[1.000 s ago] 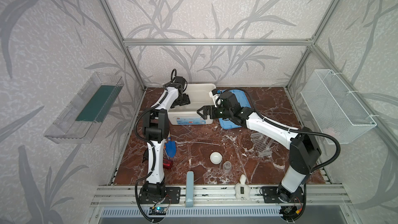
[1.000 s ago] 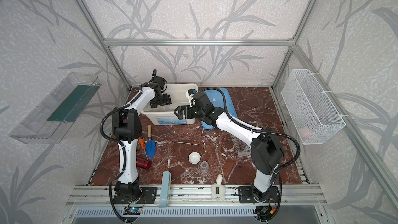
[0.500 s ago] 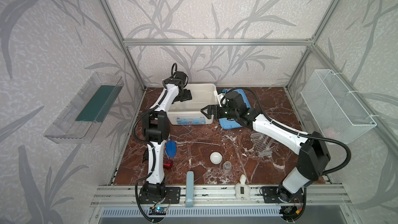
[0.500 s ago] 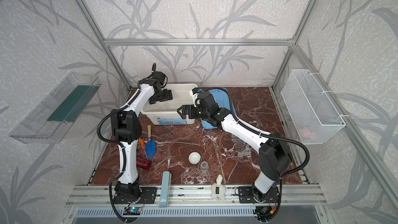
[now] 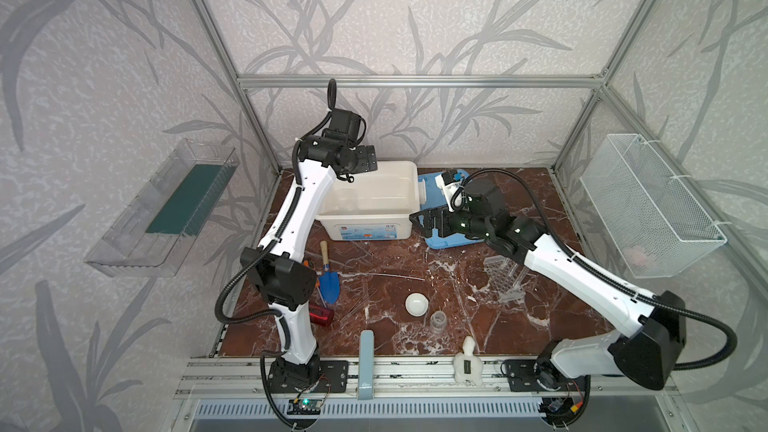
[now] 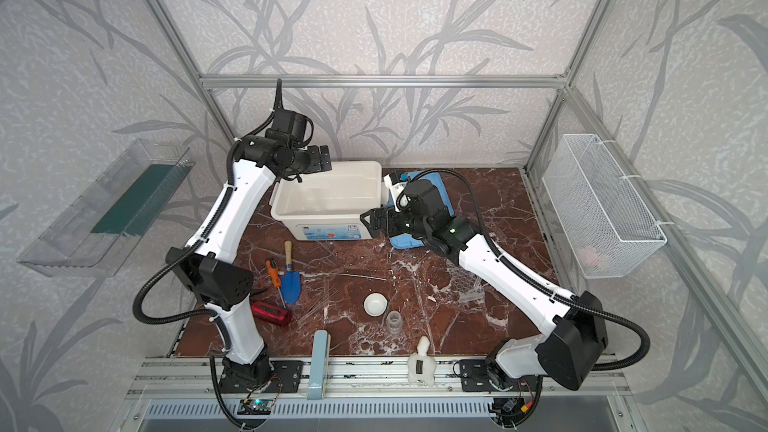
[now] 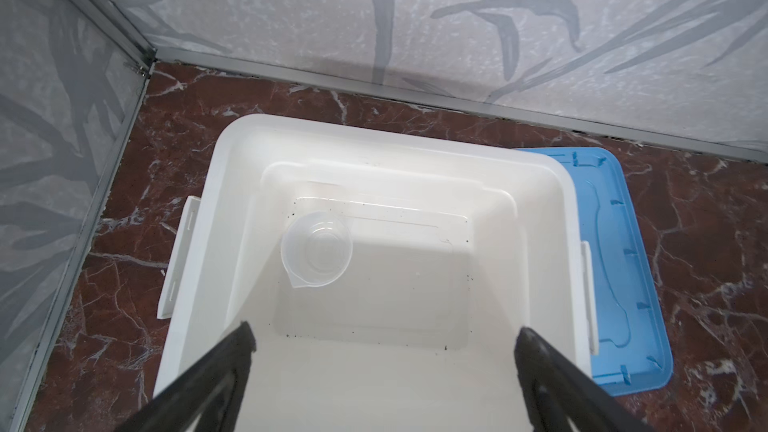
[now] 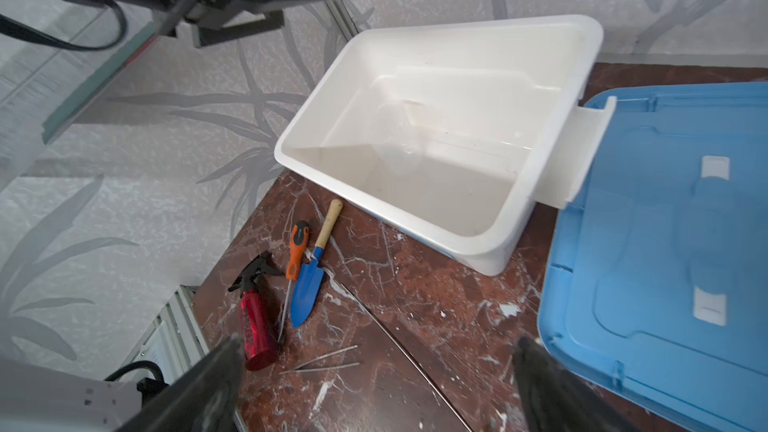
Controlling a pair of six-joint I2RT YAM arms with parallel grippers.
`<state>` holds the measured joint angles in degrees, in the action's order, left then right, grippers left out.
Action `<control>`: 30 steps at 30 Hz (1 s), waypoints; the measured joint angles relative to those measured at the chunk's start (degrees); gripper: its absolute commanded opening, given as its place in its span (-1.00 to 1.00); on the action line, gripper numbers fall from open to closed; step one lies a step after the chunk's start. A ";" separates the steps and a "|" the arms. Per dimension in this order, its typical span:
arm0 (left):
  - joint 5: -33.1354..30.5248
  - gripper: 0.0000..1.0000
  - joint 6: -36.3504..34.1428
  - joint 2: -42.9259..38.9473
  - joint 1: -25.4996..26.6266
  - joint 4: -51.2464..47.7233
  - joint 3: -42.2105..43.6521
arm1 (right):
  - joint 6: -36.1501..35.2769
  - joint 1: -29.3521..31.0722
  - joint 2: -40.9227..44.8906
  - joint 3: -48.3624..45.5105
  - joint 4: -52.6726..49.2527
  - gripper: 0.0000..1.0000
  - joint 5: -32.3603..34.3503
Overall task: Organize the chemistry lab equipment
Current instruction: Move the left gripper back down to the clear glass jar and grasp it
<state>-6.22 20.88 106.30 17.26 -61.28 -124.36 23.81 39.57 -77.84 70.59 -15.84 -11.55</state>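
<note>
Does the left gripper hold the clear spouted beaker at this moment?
No, the clear spouted beaker stands free on the floor of the white bin, and the jaws of the left gripper are wide open and empty.

Marble tabletop, white bin, blue lid, trowel, dish, cup, rack, glass rods

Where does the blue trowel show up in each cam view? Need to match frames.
Top view: blue trowel lies on the table in front of the white bin.
Top view: same spot, next to the orange-handled screwdriver.
Left wrist: not in it; the view looks down into the bin.
Right wrist: on the table, beside the screwdriver.
Shared landmark: the white bin, in all four views.
</note>
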 measured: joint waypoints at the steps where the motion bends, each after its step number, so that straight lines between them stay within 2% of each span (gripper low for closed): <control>1: 0.04 0.99 -0.48 -1.22 1.05 -0.26 0.76 | -0.52 -0.24 1.29 -0.87 -1.18 0.98 0.42; 5: 1.95 0.99 -1.95 -5.70 4.50 -1.36 4.33 | -1.97 -0.92 6.49 -5.79 -5.07 0.98 1.64; 9: 6.56 0.98 -3.39 -11.96 8.61 -1.66 11.39 | -2.89 -1.18 12.39 -13.27 -7.80 0.98 1.68; 13: 10.69 0.95 -4.37 -19.12 15.87 -1.36 19.61 | -2.89 -1.25 19.63 -21.86 -10.38 0.99 2.25; 18: 15.87 0.95 -3.17 -26.23 24.17 0.98 33.07 | -2.84 -2.14 24.61 -27.26 -13.51 0.98 3.17; 22: 16.85 0.89 -0.39 -27.21 30.16 4.96 44.06 | -2.29 -2.45 25.03 -29.53 -14.14 1.00 3.69; 24: 16.17 0.74 1.55 -27.04 33.42 6.58 48.24 | -1.97 -2.45 25.03 -29.99 -14.49 0.99 4.13; 30: 14.03 0.76 8.33 -25.42 42.45 12.04 54.45 | -1.42 -2.56 25.05 -30.05 -15.93 0.99 6.43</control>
<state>7.81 29.21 80.88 59.70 -49.23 -69.91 22.39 37.01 -52.80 40.53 -31.77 -5.13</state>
